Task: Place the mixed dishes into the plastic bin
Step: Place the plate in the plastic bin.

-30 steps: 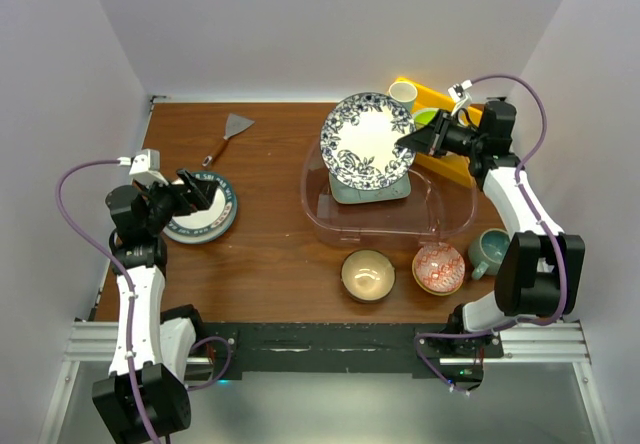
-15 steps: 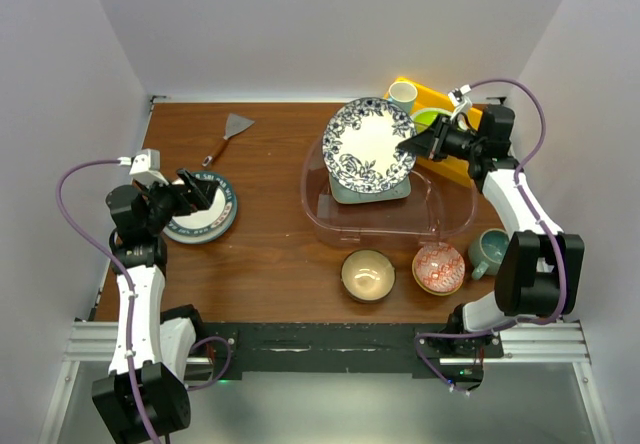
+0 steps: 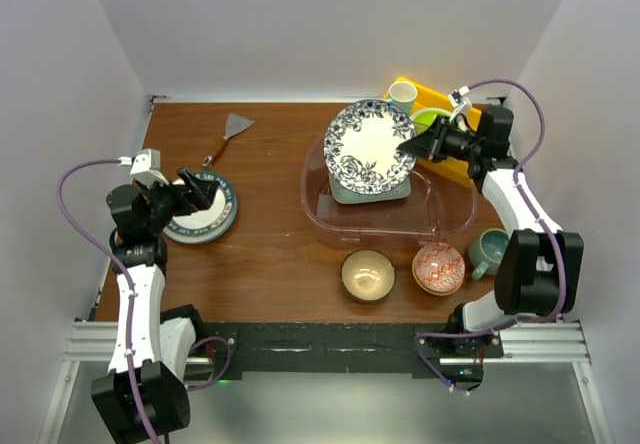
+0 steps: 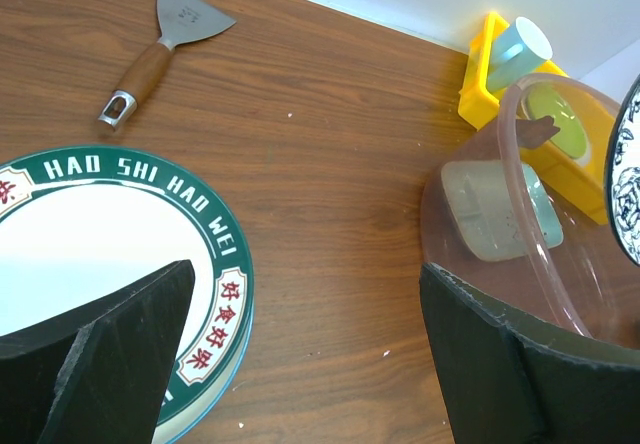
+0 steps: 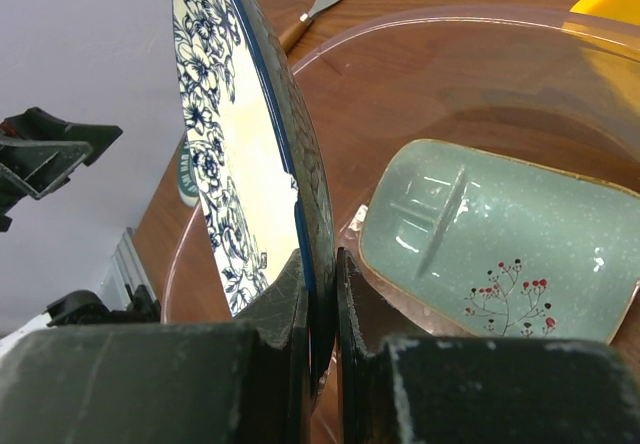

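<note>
Top external view: the right gripper (image 3: 408,145) pinches the right rim of the blue floral plate (image 3: 368,146). The plate is held tilted on edge, face toward the left arm, directly above the plastic bin (image 3: 380,236), so the bin lies straight below the fingers. One pale dish with red berry marks (image 5: 490,234) lies inside the bin. The left gripper (image 3: 202,188), fingers spread wide, hovers over the green-lettered plate (image 3: 225,214), well apart from the bin. Counted: three plates, two bowls, two mugs. The tan bowl (image 3: 367,274), red-patterned bowl (image 3: 438,268) and grey-teal mug (image 3: 490,251) sit on the table near the bin's front.
</note>
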